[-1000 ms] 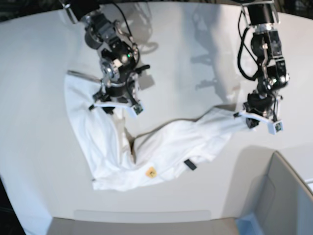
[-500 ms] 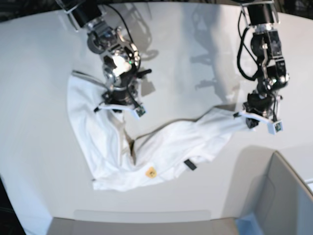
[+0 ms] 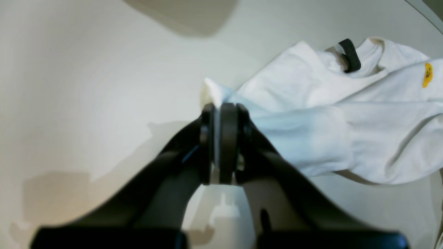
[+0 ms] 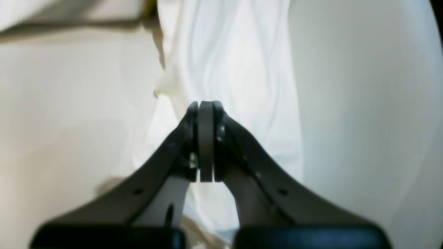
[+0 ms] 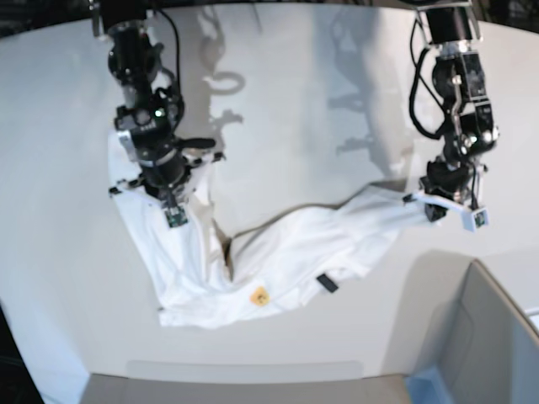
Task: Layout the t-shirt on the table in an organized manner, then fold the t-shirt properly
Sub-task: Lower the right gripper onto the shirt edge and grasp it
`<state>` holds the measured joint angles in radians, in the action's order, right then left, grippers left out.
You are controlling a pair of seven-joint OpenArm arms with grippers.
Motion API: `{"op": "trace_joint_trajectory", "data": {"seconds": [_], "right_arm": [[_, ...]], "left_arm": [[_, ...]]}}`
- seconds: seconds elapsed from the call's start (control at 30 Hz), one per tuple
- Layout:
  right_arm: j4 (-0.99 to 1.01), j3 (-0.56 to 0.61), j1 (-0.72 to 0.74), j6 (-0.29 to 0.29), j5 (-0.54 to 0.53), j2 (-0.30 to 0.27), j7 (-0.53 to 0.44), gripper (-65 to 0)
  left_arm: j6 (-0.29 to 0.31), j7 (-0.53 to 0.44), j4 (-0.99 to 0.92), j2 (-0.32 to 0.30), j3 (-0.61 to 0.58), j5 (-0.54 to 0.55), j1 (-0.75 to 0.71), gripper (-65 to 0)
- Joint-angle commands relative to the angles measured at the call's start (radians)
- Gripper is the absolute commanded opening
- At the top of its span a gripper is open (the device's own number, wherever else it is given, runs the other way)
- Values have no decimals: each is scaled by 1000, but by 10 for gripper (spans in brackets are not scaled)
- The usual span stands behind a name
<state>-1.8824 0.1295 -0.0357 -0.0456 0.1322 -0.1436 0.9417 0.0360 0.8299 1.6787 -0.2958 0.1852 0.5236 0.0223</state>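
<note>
The white t-shirt (image 5: pixel 295 244) lies crumpled in a curved band across the table (image 5: pixel 337 109), with its black tag (image 5: pixel 327 283) and yellow label (image 5: pixel 260 295) near the front. In the left wrist view my left gripper (image 3: pixel 219 138) is shut on an edge of the t-shirt (image 3: pixel 311 103). In the base view that gripper (image 5: pixel 429 204) holds the shirt's right end. My right gripper (image 5: pixel 168 202) hangs over the shirt's left part. Its jaws (image 4: pixel 206 138) are shut, no cloth shows between them, and the t-shirt (image 4: pixel 228 62) spreads just beneath.
A grey box-like corner piece (image 5: pixel 488 337) stands at the front right, close to the shirt's right end. The table's front edge (image 5: pixel 244 370) runs just below the shirt's lower hem. The black tag (image 3: pixel 350 55) and yellow label (image 3: pixel 427 74) also show in the left wrist view.
My right arm has swung left over the shirt's left part and its gripper has closed. The left arm and its grip have not moved.
</note>
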Motion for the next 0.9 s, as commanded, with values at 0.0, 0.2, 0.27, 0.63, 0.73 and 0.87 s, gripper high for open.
{"op": "trace_joint_trajectory", "data": {"seconds": [0.0, 0.2, 0.27, 0.63, 0.73, 0.87], "right_arm": [[-23, -1, -11, 2, -6, -14, -2, -650], [-7, 23, -22, 14, -10, -17, 41, -650], [-4, 57, -7, 56, -7, -20, 102, -628], [42, 81, 66, 66, -6, -12, 130, -350], [142, 83, 122, 66, -6, -9, 129, -350], [283, 129, 178, 66, -6, 12, 56, -350]], "left_arm": [[3, -24, 21, -4, 6, -1, 17, -621], [3, -24, 21, -4, 4, -1, 17, -621], [3, -24, 21, -4, 4, -1, 17, -621], [3, -24, 21, -4, 4, 0, 12, -621], [3, -24, 21, -4, 4, 0, 12, -621], [3, -24, 21, -4, 4, 0, 15, -621]]}}
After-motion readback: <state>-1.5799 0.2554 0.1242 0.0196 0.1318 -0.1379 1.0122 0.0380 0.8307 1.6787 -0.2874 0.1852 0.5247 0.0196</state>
